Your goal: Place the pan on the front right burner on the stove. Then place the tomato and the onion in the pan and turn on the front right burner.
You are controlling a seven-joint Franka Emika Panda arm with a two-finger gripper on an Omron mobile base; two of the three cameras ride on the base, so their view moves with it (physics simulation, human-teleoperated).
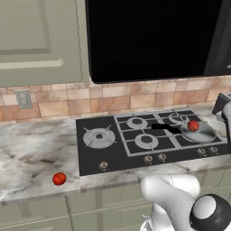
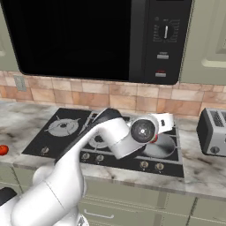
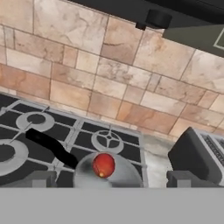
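Observation:
The silver pan (image 1: 200,133) sits on the stove (image 1: 92,155) at its front right, covering the front right burner; its black handle (image 1: 163,127) points left. One red ball (image 1: 193,126) lies in the pan, a second red ball (image 1: 59,178) rests on the counter left of the stove; I cannot tell which is the tomato and which the onion. In the hand view my gripper (image 3: 113,178) hovers open above the pan (image 3: 120,175) and its red ball (image 3: 103,165), with nothing between the fingertips (image 3: 41,178).
Small silver knobs (image 1: 201,151) line the stove's front edge. A dark toaster (image 2: 212,132) stands on the counter right of the stove. A microwave (image 2: 110,39) hangs above, in front of the tiled wall (image 3: 109,74).

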